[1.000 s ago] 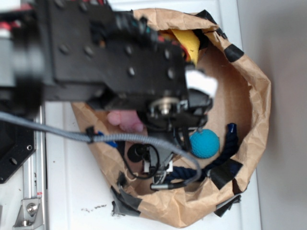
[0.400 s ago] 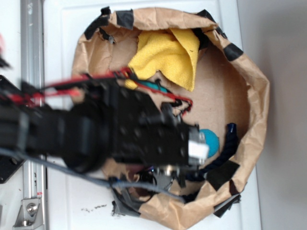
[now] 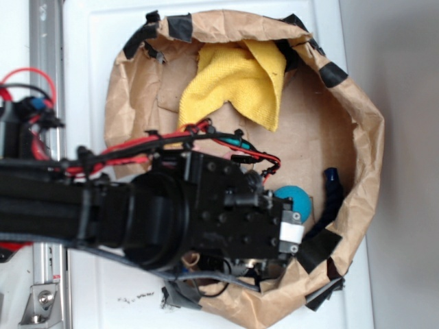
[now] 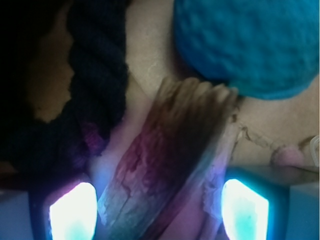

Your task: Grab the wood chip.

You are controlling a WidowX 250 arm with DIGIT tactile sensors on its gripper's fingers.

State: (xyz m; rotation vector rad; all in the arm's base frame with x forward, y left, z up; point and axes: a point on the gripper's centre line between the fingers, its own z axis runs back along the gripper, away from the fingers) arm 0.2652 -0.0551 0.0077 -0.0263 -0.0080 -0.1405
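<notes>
In the wrist view the wood chip [image 4: 170, 150], a flat dark brown grainy sliver, lies slanted on the brown paper. My gripper [image 4: 159, 210] is open and straddles the chip's near end. One glowing fingertip [image 4: 72, 210] is on its left and the other on its right, with a narrow gap on each side. The chip's far ragged end reaches the teal ball [image 4: 245, 45]. In the exterior view the black arm [image 3: 226, 212] covers the chip and the fingers. The ball and the end of a navy rope peek out on its right.
A dark navy rope [image 4: 95, 80] lies just left of the chip and curls along the bag wall [image 3: 330, 195]. A yellow cloth [image 3: 236, 82] sits at the back of the brown paper bag [image 3: 370, 137], which has black tape patches [image 3: 319, 247] on its rim.
The arm has swung from the bag's upper left down over its lower part. It has uncovered the yellow cloth and now hides the bottom of the bag beside the ball.
</notes>
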